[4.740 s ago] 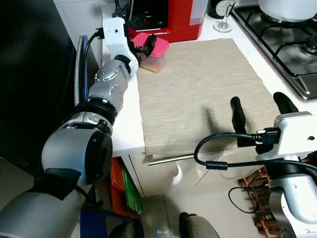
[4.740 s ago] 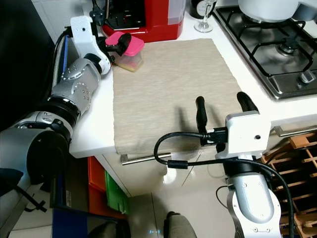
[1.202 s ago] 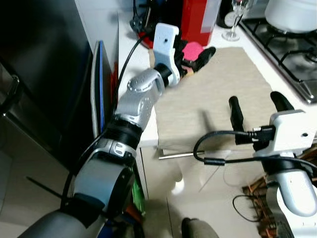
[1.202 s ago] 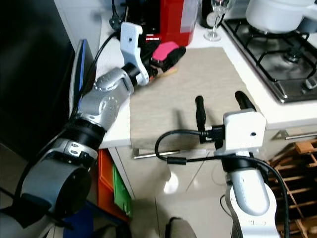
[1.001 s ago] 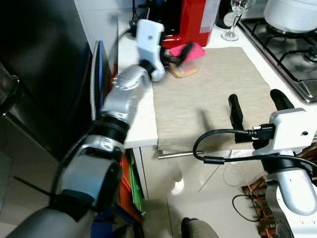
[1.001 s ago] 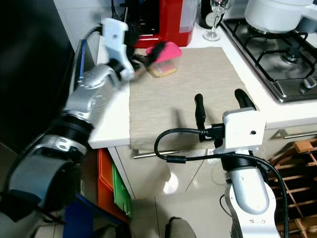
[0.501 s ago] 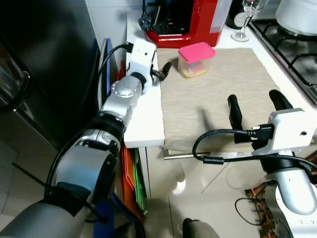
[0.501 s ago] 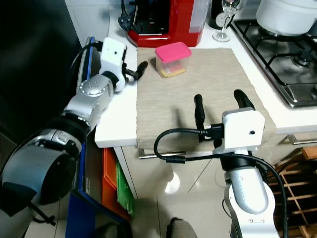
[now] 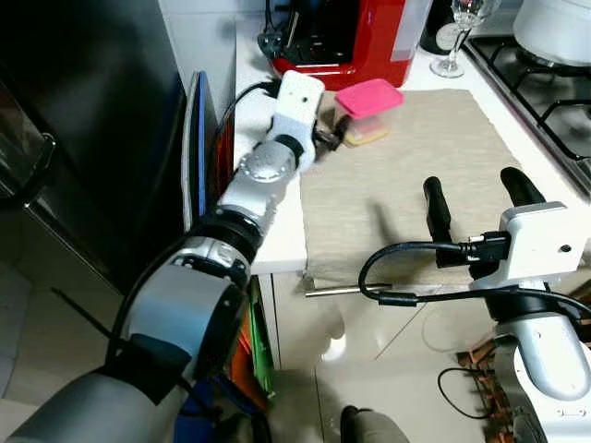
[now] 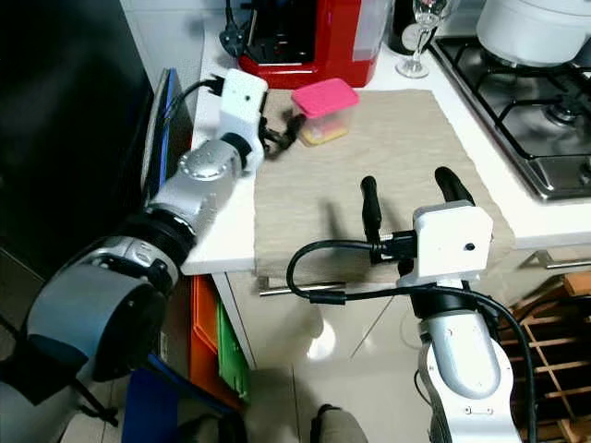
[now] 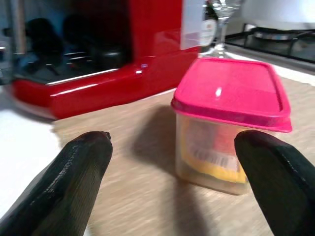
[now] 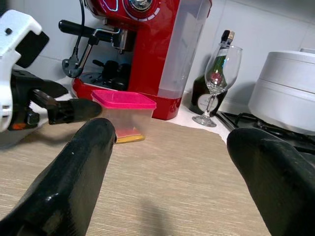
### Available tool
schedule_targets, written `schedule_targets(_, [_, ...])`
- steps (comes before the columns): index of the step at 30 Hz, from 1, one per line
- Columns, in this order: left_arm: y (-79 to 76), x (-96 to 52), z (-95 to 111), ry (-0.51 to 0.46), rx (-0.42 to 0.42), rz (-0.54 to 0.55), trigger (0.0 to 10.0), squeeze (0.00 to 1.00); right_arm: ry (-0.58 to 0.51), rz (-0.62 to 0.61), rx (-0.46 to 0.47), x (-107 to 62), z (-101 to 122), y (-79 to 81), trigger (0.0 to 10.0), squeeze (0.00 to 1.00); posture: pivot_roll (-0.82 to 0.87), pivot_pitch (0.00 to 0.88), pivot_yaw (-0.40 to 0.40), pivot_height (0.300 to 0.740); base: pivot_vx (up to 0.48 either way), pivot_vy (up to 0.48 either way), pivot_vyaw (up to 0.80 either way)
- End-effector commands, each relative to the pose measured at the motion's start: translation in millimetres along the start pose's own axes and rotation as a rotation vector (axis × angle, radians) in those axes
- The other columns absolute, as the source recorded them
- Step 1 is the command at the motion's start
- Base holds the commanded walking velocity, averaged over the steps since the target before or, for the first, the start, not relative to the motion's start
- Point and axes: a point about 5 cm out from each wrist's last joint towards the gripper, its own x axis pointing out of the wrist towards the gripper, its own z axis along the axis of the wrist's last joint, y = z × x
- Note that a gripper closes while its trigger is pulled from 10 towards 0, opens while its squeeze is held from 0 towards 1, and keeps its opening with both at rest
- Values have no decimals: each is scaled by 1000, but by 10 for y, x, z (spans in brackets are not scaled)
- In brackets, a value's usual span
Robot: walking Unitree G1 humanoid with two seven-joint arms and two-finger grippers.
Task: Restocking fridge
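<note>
A clear container with a pink lid [image 9: 368, 109] stands upright on the beige mat [image 9: 416, 194], near the mat's far left corner. My left gripper [image 9: 332, 137] is open and sits just left of the container, low over the mat's edge. In the left wrist view the container [image 11: 229, 118] stands a short way ahead of the spread fingers [image 11: 81, 172], untouched. My right gripper [image 9: 476, 196] hovers open above the mat's near edge with nothing in it, well short of the container [image 12: 123, 114].
A red coffee machine [image 9: 355, 37] stands right behind the container, with a wine glass [image 9: 462, 23] and a dark bottle [image 12: 202, 93] beside it. A gas hob [image 9: 554, 83] with a white pot [image 9: 554, 23] lies to the right. The black fridge [image 9: 83, 138] stands left of the counter.
The container was held tilted a second ago; half a second ago it stood on the mat, released. My left gripper has since moved right from the white counter edge, back beside it.
</note>
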Motion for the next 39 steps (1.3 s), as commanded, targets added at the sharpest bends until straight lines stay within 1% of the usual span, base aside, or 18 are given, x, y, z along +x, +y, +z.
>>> schedule_targets(1, [-20,25,107,-38,10,-15,10000,0,-9,4,-1,0,14,-1,10000,0,-310,127,50,740,0,0,0])
schedule_targets(6, [-216,58,167,-78,-35,-98,10000,0,-11,7,1,14,8,3,10000,0,-306,123,50,740,0,0,0])
schedule_targets(8, [-354,63,221,-113,-61,-174,10000,0,-12,7,0,13,10,1,10000,0,-306,123,50,740,0,0,0])
schedule_targets(10, [-440,59,257,-137,-72,-220,10000,0,-12,6,-1,12,10,-1,10000,0,-306,122,51,740,0,0,0])
schedule_targets(13, [-486,50,270,-147,-66,-234,10000,0,-12,5,-2,13,8,-2,10000,0,-306,122,51,740,0,0,0])
schedule_targets(15, [-440,30,230,-144,-65,-194,10000,0,-12,4,-1,15,5,6,10000,0,-304,118,56,740,0,0,0])
schedule_targets(17, [-422,23,214,-141,-62,-181,10000,0,-12,4,-1,15,4,9,10000,0,-304,118,56,740,0,0,0])
schedule_targets(18, [-385,5,183,-136,-63,-151,10000,0,-11,4,0,13,1,13,10000,0,-302,115,57,740,0,0,0])
schedule_targets(21, [-281,-76,107,-117,-74,-12,10000,0,-8,5,3,8,-11,20,10000,0,-298,111,57,740,0,0,0])
schedule_targets(23, [-296,-121,66,-97,-42,48,10000,0,-6,7,5,14,-24,27,10000,0,-291,107,56,740,0,0,0])
schedule_targets(25, [-322,-141,10,-65,-70,102,10000,0,-5,10,8,27,-35,36,10000,0,-285,103,52,740,0,0,0])
schedule_targets(26, [-363,-143,-27,-53,-84,118,10000,0,-7,15,11,41,-39,47,10000,0,-281,93,46,740,0,0,0])
schedule_targets(27, [-363,-143,-27,-53,-84,118,10000,0,-7,15,11,41,-39,47,10000,0,-281,93,46,740,0,0,0])
schedule_targets(29, [-446,-151,-112,-42,-94,141,10000,0,-21,33,17,78,-39,86,10000,0,-280,70,43,740,0,0,0])
schedule_targets(32, [-492,-208,-151,-52,-102,149,10000,0,-29,40,18,118,-52,92,10000,0,-274,63,44,740,0,0,0])
schedule_targets(35, [-425,-282,-111,-111,-126,160,10000,0,-32,41,20,161,-72,100,10000,0,-264,58,45,740,187,-257,0])
schedule_targets(37, [-400,-295,-115,-103,-106,186,10000,0,-38,50,21,183,-71,107,10000,0,-270,55,46,740,262,-398,0])
schedule_targets(39, [-396,-294,-117,-102,-110,195,10000,0,-40,51,20,187,-72,105,10000,0,-272,51,46,740,262,-398,0])
